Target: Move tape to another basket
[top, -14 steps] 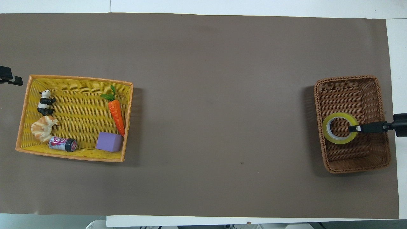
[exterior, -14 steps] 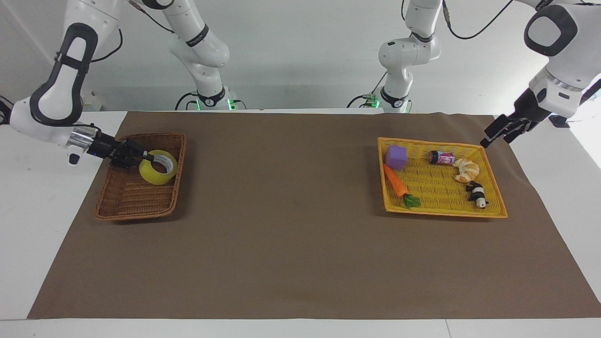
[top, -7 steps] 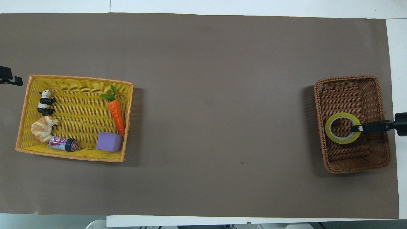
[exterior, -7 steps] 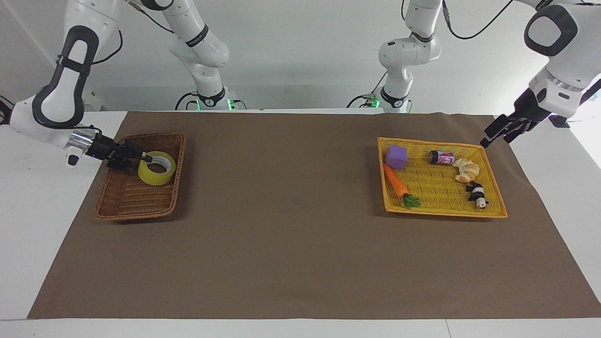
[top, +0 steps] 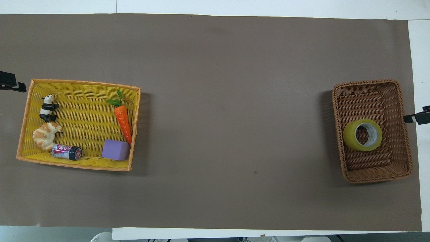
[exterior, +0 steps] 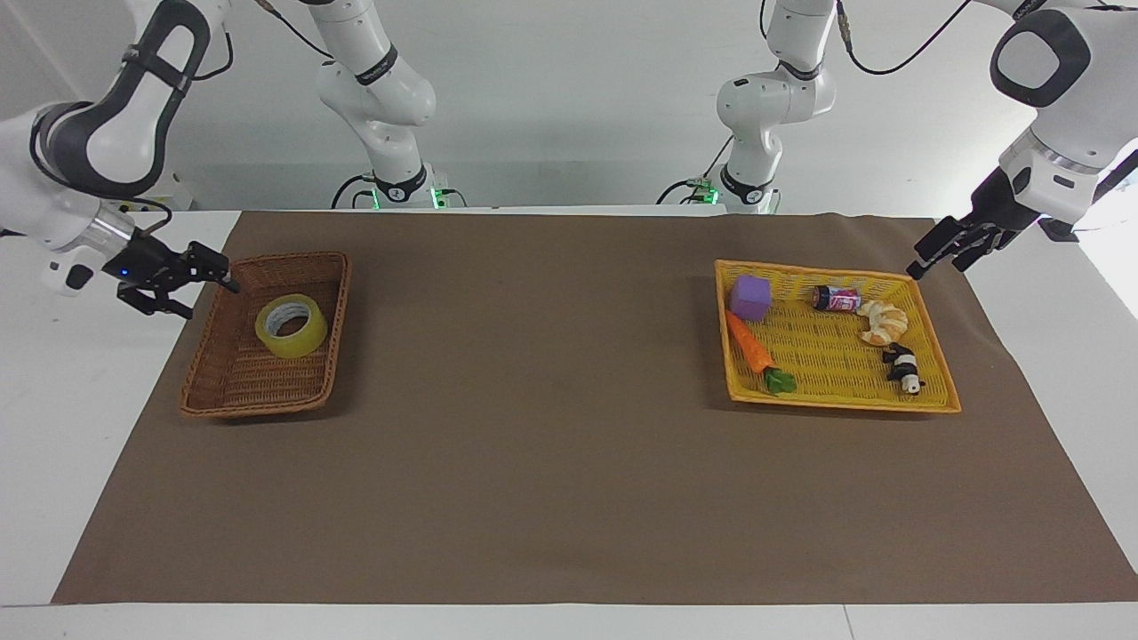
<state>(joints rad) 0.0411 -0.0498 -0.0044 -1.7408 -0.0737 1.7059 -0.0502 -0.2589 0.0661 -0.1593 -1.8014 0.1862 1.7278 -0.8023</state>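
Tape lies in the brown basket, which stands on the table at the right arm's end, closer to the edge where the robots stand than to the edge across from them. The roll rests a little tilted on the basket's woven floor, in the half nearer to the robots, and its hole faces upward. It is free; nothing grips it. The right pincer hangs just outside the basket, over the white strip of table at that end, beside the middle of the basket's outer long side. Its two fingers are spread apart and hold nothing, and one fingertip comes close to the basket's rim. In the overhead view only the tip of this pincer shows, at the border of the picture. At the left arm's end of the table stands a yellow tray. In it lie a purple block, a carrot, a small can, a croissant and a panda figure. The left arm waits, its pincer in the air by the tray's corner that is farthest from the robots and nearest to the table's end. Its fingers are spread apart.
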